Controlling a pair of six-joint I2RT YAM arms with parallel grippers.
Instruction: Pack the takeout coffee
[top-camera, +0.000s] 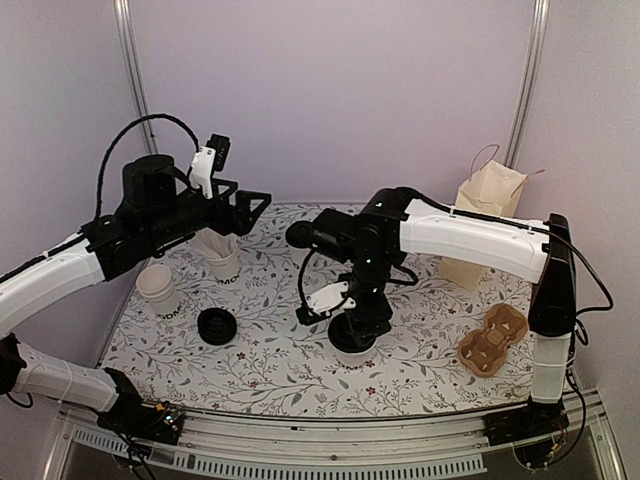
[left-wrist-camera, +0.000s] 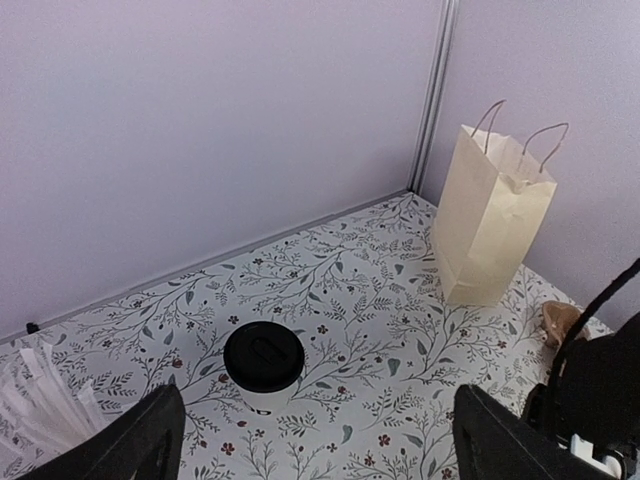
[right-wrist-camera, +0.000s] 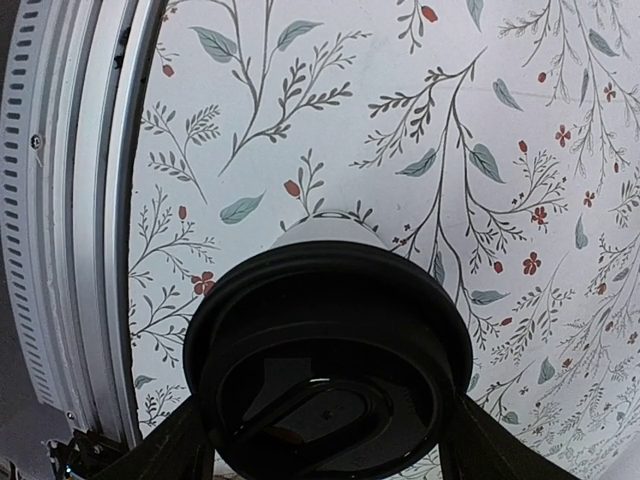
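Two claws: the left claw (left-wrist-camera: 315, 445) hangs wide apart, high and well left of the bag (top-camera: 490, 215); the right claw (right-wrist-camera: 325, 450) straddles the coffee (right-wrist-camera: 325, 370), left of the bag; clamping unclear.

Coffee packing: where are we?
Done: the black lid sits on the takeout coffee. In hand: the right gripper straddles it on the table; grip unclear. To do: the cup is in neither the cardboard carrier nor the paper bag. The left gripper is open, empty.
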